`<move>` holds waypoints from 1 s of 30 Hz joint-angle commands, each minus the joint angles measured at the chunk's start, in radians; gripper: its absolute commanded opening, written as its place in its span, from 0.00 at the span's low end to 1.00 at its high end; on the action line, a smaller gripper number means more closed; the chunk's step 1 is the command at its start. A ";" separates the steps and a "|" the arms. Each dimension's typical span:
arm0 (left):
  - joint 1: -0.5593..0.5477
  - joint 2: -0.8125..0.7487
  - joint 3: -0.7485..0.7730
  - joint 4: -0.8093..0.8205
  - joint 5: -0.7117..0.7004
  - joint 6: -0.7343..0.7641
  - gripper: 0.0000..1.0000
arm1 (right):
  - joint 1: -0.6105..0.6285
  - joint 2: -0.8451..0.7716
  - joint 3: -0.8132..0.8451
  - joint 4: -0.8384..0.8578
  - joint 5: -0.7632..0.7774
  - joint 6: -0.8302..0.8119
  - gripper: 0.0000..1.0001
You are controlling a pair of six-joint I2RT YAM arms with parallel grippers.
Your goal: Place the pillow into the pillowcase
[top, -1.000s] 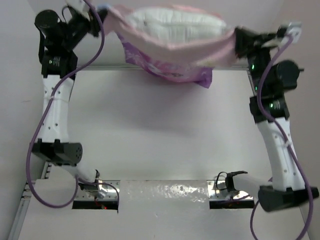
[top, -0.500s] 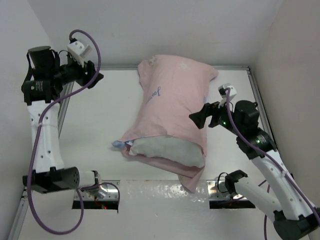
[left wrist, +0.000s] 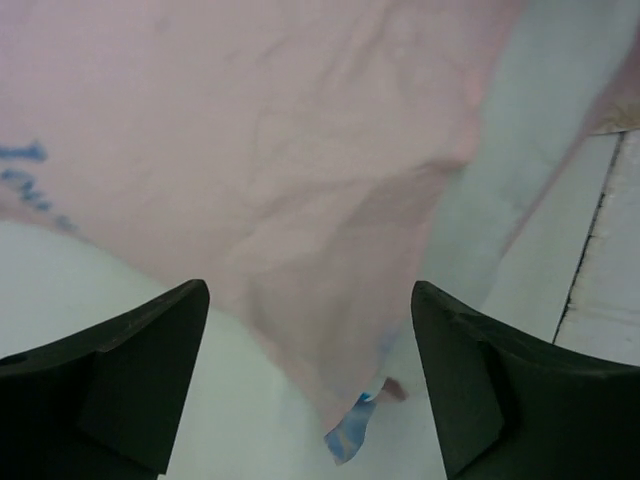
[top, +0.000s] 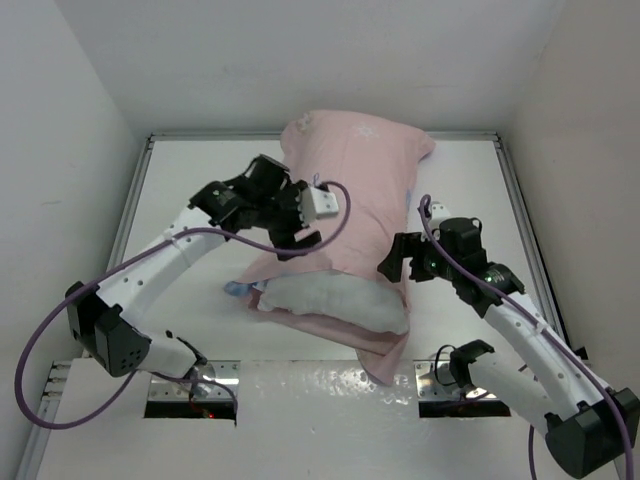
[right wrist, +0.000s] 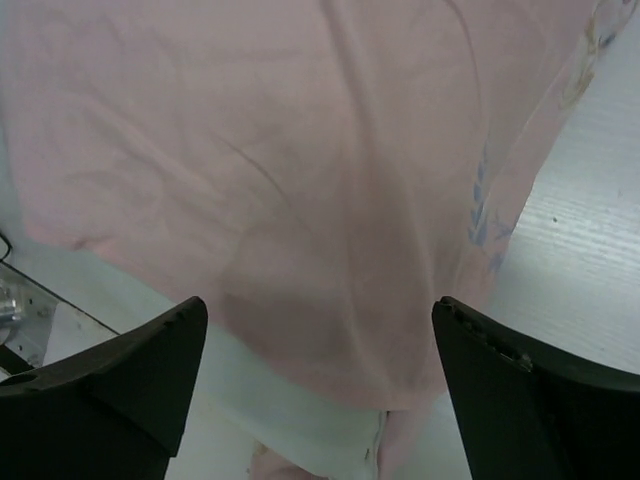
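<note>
Where the pillow [top: 335,300] shows, it is at the near end of the bundle: a white end protrudes from the open mouth of the pillowcase [top: 350,190], which faces the near edge of the worktop [top: 460,180]. A small blue tag [top: 234,288] sticks out at the near left corner of that mouth, lying on the worktop. The rest of the pillow sits inside the case.

The case lies pale pink side up, plump, running from near centre to the far edge. Faint blue lettering [top: 310,185] marks its left flank.

The left arm [top: 150,270] reaches in from the left, its jaws spread over the left edge of the case, just beyond the tag. The left wrist view shows pink fabric [left wrist: 250,150] and the tag [left wrist: 350,435] between the spread jaws, nothing pinched. Contact with the fabric cannot be told.

The right arm [top: 520,330] stands at the right flank of the case, jaws spread and pinching nothing. The right wrist view shows pink fabric [right wrist: 250,150] filling the gap, with a strip of white pillow [right wrist: 310,440] below it.
</note>
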 commanded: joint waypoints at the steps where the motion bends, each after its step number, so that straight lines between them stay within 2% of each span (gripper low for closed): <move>1: -0.099 -0.004 -0.009 0.024 -0.057 0.007 0.81 | -0.002 -0.013 -0.040 0.045 -0.005 0.045 0.94; 5: -0.160 0.065 -0.043 0.082 -0.078 0.000 0.91 | -0.001 -0.032 -0.133 0.087 -0.019 0.079 0.94; 10: -0.168 0.137 -0.078 0.170 -0.100 -0.043 0.96 | -0.001 -0.038 -0.216 0.155 -0.056 0.117 0.88; 14: -0.171 0.185 -0.098 0.230 -0.117 -0.056 0.97 | -0.002 -0.024 -0.232 0.196 -0.068 0.133 0.79; 16: -0.171 0.188 -0.110 0.242 -0.120 -0.065 0.93 | -0.002 -0.013 -0.226 0.210 -0.074 0.137 0.69; 17: -0.171 0.185 -0.117 0.245 -0.114 -0.065 0.90 | -0.002 -0.010 -0.224 0.216 -0.076 0.139 0.66; 18: -0.171 0.183 -0.127 0.247 -0.102 -0.062 0.87 | -0.002 -0.007 -0.224 0.229 -0.077 0.140 0.58; 20: -0.171 0.176 -0.138 0.253 -0.088 -0.060 0.70 | -0.002 -0.004 -0.223 0.247 -0.085 0.142 0.50; 21: -0.171 0.176 -0.143 0.251 -0.074 -0.060 0.58 | -0.002 -0.001 -0.220 0.249 -0.088 0.140 0.41; 23: -0.171 0.176 -0.143 0.244 -0.060 -0.060 0.47 | -0.002 0.007 -0.215 0.255 -0.095 0.139 0.32; 24: -0.171 0.176 -0.141 0.242 -0.051 -0.060 0.35 | -0.002 0.016 -0.207 0.255 -0.099 0.139 0.23; 27: -0.171 0.169 -0.140 0.239 -0.054 -0.068 0.13 | -0.001 0.031 -0.192 0.255 -0.106 0.133 0.15; 29: -0.171 0.165 -0.143 0.242 -0.063 -0.073 0.04 | -0.002 0.036 -0.186 0.255 -0.106 0.130 0.14; 30: -0.171 0.163 -0.144 0.244 -0.065 -0.073 0.03 | -0.001 0.037 -0.181 0.255 -0.106 0.131 0.12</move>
